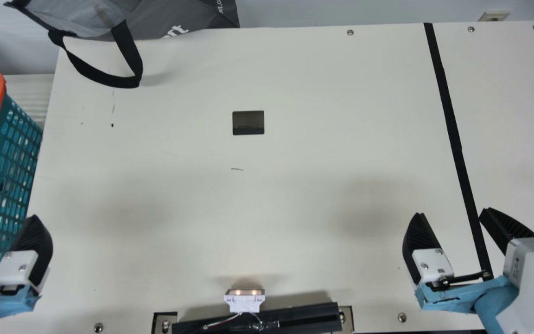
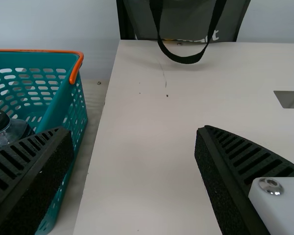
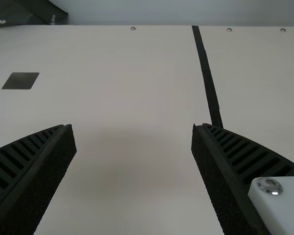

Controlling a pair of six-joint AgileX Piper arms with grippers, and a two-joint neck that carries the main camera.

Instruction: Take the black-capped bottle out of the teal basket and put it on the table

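1. Left gripper [image 2: 133, 129], beside the basket: its jaws stand wide apart, holding nothing. Right gripper [image 3: 133, 126], above the table [image 2: 142, 171]: jaws also widely parted, also without a load.
2. The black-capped bottle [image 2: 12, 133], clear-walled with a dark label, is inside the teal basket [image 2: 61, 105], seen past a finger of the left gripper. Its lower part is hidden, so its exact lean cannot be told.
3. Probably plastic, the bottle should be fairly light if empty, weightier if filled; the level cannot be made out. Thin walls would likely dent under a hard squeeze, and smooth ones could slip or roll.
4. The likeliest hold is around the body below the shoulder, closed gently but firmly. The cap offers a stiffer but smaller grip, with more risk of swinging against the basket's rim.
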